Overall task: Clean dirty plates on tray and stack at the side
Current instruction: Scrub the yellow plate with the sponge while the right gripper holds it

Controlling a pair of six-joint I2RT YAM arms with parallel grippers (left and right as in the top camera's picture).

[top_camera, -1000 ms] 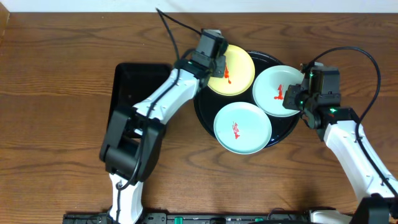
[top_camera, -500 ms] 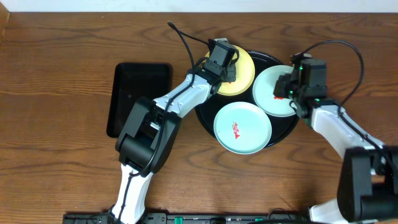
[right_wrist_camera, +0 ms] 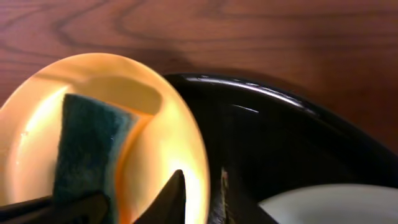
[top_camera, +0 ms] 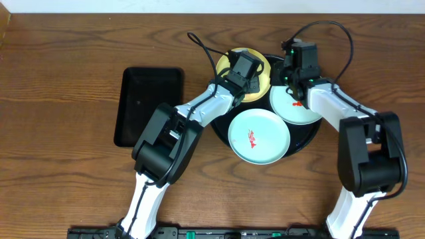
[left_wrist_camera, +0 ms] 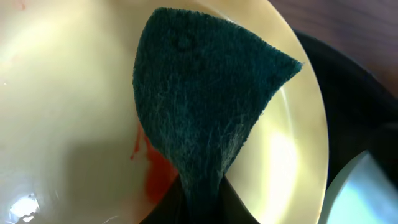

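- where the round black tray (right_wrist_camera: 280,137) sits right of centre in the overhead frame, all three plates lie on it; none is stacked at the side.
- the yellow plate (left_wrist_camera: 74,93) is at the tray's upper left, a red smear (left_wrist_camera: 155,177) still near its middle.
- the left gripper (top_camera: 247,68) is over that plate, clamped on a dark green scouring pad (left_wrist_camera: 205,93) – the pad is held tilted against the yellow surface, just beside the smear.
- the right gripper (right_wrist_camera: 200,196) is at the yellow plate's right edge, jaws a little apart, one tip over the plate and one on the tray side; i cannot tell whether they touch the rim.
- one mint plate (top_camera: 302,111) lies at the tray's right, partly under the right arm.
- the other mint plate (top_camera: 259,136) lies at the tray's lower middle, red sauce at its centre.
- a rectangular black tray (top_camera: 147,106) lies on the wooden table (top_camera: 66,66), left of the frame, well apart from the plates.
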